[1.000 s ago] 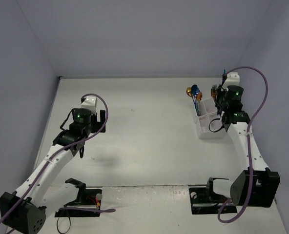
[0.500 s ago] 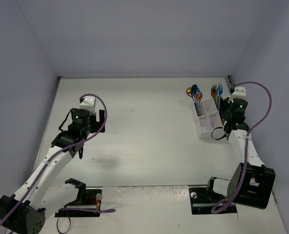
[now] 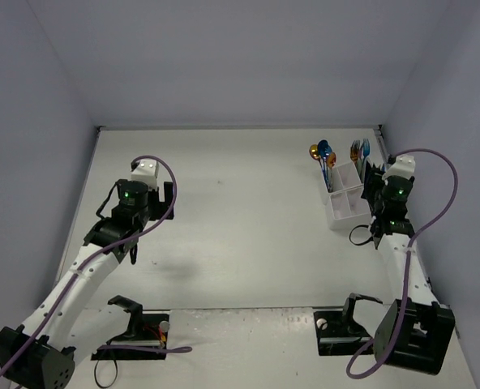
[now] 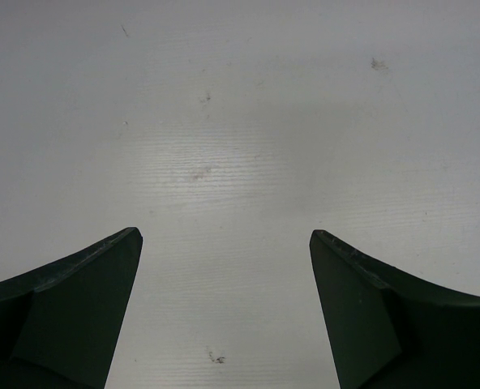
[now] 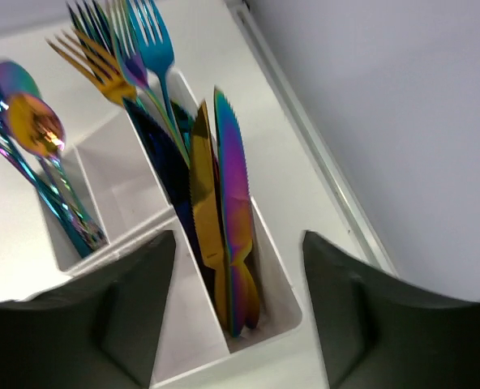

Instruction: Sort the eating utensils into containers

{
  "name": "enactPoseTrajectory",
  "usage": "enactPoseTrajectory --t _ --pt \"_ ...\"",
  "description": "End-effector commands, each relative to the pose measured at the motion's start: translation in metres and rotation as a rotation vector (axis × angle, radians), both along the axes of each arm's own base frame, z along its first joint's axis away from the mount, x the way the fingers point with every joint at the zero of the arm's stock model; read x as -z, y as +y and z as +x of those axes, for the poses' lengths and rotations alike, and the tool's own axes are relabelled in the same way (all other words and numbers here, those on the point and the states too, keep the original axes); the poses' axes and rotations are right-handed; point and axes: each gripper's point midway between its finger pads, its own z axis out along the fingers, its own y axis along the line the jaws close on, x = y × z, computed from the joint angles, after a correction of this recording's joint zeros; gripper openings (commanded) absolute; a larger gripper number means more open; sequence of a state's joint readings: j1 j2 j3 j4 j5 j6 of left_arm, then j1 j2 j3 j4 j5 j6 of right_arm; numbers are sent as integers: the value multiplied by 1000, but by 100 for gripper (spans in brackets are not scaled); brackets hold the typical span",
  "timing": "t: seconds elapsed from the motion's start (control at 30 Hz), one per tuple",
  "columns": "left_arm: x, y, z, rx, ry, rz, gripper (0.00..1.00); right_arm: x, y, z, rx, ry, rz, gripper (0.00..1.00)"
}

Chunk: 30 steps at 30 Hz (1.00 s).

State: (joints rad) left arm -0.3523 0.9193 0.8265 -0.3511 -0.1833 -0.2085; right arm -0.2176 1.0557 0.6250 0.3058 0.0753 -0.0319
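My right gripper (image 5: pixel 238 237) hangs with its jaws parted and nothing between them, just above the white caddy (image 5: pixel 193 356). Directly under it the gold and rainbow knives (image 5: pixel 233 203) stand in the right-hand compartment, with forks (image 5: pixel 135 49) just behind and spoons (image 5: pixel 31 121) in a left compartment. My left gripper (image 4: pixel 224 235) gapes wide over the table (image 4: pixel 240 97), well apart from the caddy.

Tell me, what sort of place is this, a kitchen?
Most likely a robot test cell, not a kitchen: a left arm and a right arm bolted to a plain white table, blank walls closing it in, and a white caddy of coloured cutlery.
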Motion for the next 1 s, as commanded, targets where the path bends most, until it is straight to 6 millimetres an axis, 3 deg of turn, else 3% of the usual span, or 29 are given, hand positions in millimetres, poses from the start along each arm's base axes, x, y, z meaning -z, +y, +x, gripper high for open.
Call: enactPoseTrajectory --t 0.0,0.13,0.23,0.43,0.6,0.77,0.97 --pt "-26 1 7 -3 -82 -11 82 -71 0 2 30 -212 25 66" --pt "-25 0 7 -3 -78 -11 82 -103 10 -4 -9 -273 51 80" --pt "-25 0 6 -2 -75 -9 82 -135 23 -21 -46 -336 50 97" --pt "-22 1 3 -5 -52 8 82 -179 41 -65 -76 -450 31 100" --pt "-27 4 -1 -11 -52 14 82 -198 57 -103 -104 -473 36 100" --pt "-43 10 -10 -19 -77 20 82 -204 73 -132 -168 -478 54 100" --pt "-45 23 -24 -51 -85 39 82 -204 63 -149 -85 -478 85 100"
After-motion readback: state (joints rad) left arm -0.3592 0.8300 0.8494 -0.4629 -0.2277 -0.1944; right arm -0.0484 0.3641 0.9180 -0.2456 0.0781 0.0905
